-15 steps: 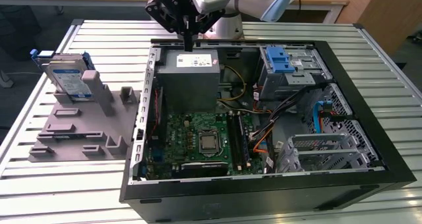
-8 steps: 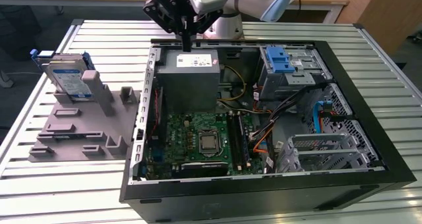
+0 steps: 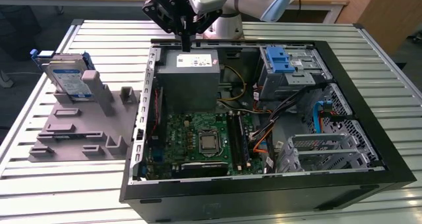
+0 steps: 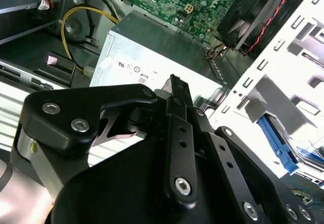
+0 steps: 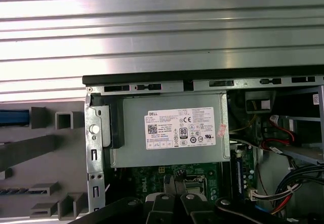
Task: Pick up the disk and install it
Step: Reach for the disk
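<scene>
1. The disk [image 3: 69,80] stands on edge in a grey holder [image 3: 79,127] on the bench [image 3: 59,194], on the exterior view's left of the open computer case [image 3: 264,199]. Nothing touches it, and it is not yet picked up
2. The jaws hang from the arm [image 3: 254,1] above the far edge of the case, over the power supply [image 3: 191,83], well apart from the disk. They look closed together and hold nothing. The first wrist view looks straight down on the power supply [image 5: 172,130], which fits that position
3. By my reading, the step in hand is the reach across to the disk. To do it well, the arm should travel high enough to clear the case wall and the raised parts of the holder
4. The jaws should be spread wider than the disk is thick before they descend. They should also be squared to its flat faces, so both pads meet it evenly
5. A tall grey post [image 3: 90,83] stands just beside the disk, so a skewed approach could strike it
6. The upper part of the disk, which rises clear of the holder, looks like the best place to grip. A straight upward lift should keep the disk from binding in its slot
</scene>
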